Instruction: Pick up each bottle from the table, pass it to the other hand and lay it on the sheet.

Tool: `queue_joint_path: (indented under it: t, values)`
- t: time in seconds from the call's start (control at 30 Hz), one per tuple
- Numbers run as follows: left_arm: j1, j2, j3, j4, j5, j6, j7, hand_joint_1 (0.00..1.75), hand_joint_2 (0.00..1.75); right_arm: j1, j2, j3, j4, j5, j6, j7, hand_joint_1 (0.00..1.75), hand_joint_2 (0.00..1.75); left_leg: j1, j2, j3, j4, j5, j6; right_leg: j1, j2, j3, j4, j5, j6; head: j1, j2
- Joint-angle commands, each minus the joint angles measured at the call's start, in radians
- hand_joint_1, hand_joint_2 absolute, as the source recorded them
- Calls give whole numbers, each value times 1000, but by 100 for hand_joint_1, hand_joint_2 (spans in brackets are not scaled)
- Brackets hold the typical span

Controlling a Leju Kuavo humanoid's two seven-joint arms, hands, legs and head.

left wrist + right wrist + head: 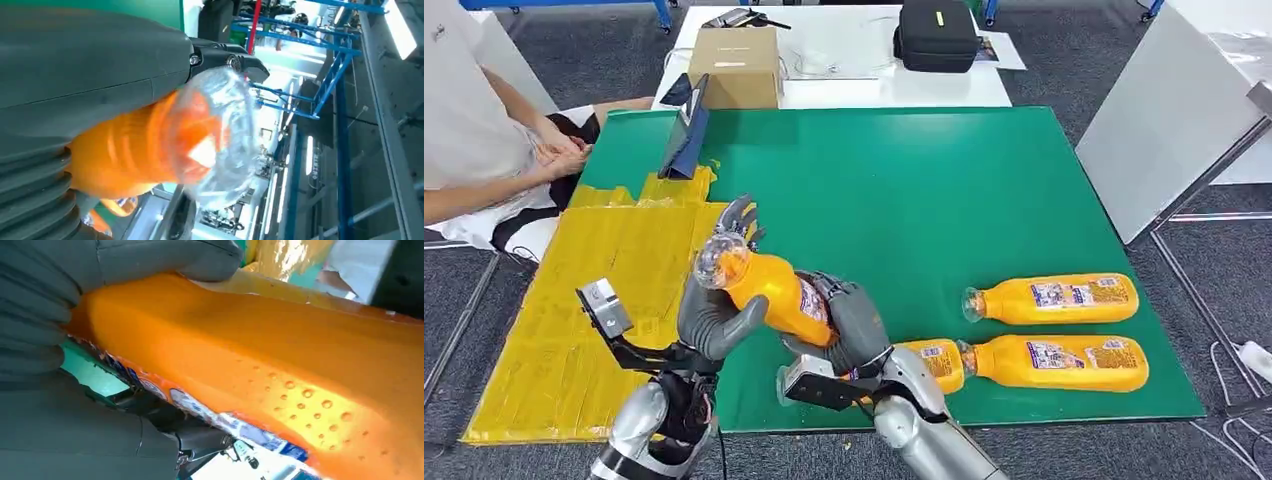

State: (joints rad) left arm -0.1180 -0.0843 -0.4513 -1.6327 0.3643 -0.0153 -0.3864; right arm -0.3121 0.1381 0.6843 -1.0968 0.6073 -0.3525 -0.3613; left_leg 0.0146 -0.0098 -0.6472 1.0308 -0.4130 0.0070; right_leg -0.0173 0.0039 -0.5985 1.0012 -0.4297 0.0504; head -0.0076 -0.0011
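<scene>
Between both hands [724,310], glossy orange bottle [774,290]

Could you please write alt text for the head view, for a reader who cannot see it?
Both robot hands, left hand and right hand, grip one orange bottle above a green mat. A yellow sheet lies to the left; three more bottles lie on the mat to the right.

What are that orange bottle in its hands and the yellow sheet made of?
Orange bottle: looks like clear glossy plastic; its see-through end shows a solid orange neck within. Yellow sheet: probably thin shiny plastic film or tape strips, wrinkled with ragged edges.
</scene>
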Motion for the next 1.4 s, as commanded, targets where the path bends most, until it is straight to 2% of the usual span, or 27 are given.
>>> queue_joint_path:
  t: [0.03, 0.47, 0.83, 1.4]
  values:
    - [-39, 1, -15, 9, 1, 6, -3, 0, 175, -19, -14, 50, 129, 30, 4, 17, 175, 175, 1, 0, 5, -1, -1, 1, 1, -1, 6, -2, -1, -2, 0, 0]
    - [-45, 4, -31, 27, -14, 9, 2, 0, 175, -19, -12, 44, 122, 27, -3, 15, 175, 175, 1, -1, 4, -1, -1, 0, 1, -2, 5, -2, -1, -2, 0, 0]
    - [-59, -6, -47, 101, -84, 75, 2, 0, 175, 8, -25, 52, -60, 33, -66, 7, 175, 175, 0, -1, 4, -1, -1, 1, 1, -2, 5, -1, -1, -2, 0, 0]
    - [-68, -9, -36, 137, -97, 94, 4, 0, 175, 16, -27, 57, -123, 25, -109, -8, 175, 175, 0, -1, 3, -1, 0, 0, 0, -2, 3, -1, -1, -1, 0, 0]
